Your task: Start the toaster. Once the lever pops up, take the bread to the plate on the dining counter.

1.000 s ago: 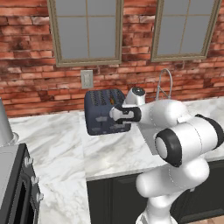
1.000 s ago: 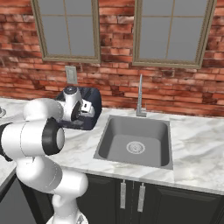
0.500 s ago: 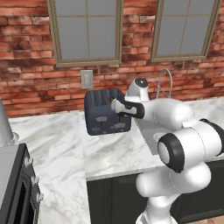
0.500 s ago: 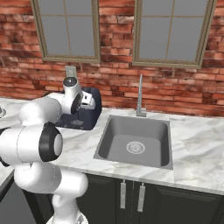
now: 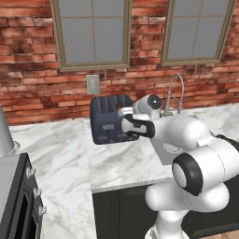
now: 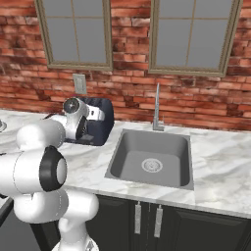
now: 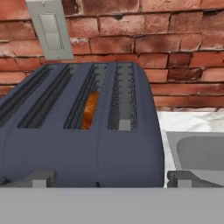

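The dark navy toaster (image 5: pixel 108 120) stands on the marble worktop against the brick wall. In the hand view I look down on its top (image 7: pixel 87 131), and the brown bread (image 7: pixel 90 109) sits low in the third slot from the left. My gripper (image 5: pixel 123 123) hovers at the toaster's right end, level with its top. Its jaws are open, the two fingertips (image 7: pixel 40 178) spread wide with the toaster body between and beyond them, and they hold nothing. From the right base view the hand (image 6: pixel 93 114) covers part of the toaster (image 6: pixel 103 125).
A steel sink (image 6: pixel 149 157) with a tall faucet (image 6: pixel 157 105) lies right of the toaster. A wall outlet (image 5: pixel 92 84) is behind it. A stove (image 5: pixel 16 196) and a grey pot (image 5: pixel 3 133) stand at the far left.
The arm has drawn back and the hand has shifted slightly at the toaster's right end. The jaws have stayed open.
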You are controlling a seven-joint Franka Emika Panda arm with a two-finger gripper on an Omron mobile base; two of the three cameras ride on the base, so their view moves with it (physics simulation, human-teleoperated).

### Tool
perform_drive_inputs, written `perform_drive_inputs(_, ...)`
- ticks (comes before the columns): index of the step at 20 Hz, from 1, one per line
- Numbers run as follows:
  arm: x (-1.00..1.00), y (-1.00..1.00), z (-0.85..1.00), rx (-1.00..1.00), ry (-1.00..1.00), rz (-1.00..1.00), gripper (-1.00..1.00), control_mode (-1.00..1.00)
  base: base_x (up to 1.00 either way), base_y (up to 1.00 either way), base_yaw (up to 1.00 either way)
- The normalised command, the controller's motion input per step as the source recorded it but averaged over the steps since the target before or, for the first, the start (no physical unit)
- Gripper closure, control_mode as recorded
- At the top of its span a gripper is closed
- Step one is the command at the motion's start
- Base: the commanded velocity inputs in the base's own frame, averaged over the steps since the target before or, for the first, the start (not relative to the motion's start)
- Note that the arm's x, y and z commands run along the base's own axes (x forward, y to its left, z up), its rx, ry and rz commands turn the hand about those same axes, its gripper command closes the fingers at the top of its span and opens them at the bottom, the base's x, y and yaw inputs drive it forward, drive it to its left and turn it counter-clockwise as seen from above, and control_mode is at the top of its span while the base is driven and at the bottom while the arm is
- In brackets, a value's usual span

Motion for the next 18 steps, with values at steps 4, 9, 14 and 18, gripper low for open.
perform_drive_inputs(4,-0.04,0.17,0.14,0.0,-0.13,-0.01,-1.0,-1.0,0.0,0.0,0.0)
perform_drive_inputs(9,0.0,0.21,0.15,0.0,-0.09,-0.01,-1.0,-1.0,0.0,0.0,0.0)
perform_drive_inputs(14,0.0,0.12,0.1,0.0,-0.03,-0.03,-1.0,-1.0,0.0,0.0,0.0)
perform_drive_inputs(18,0.05,0.0,0.06,0.0,0.0,-0.02,-1.0,-1.0,0.0,0.0,0.0)
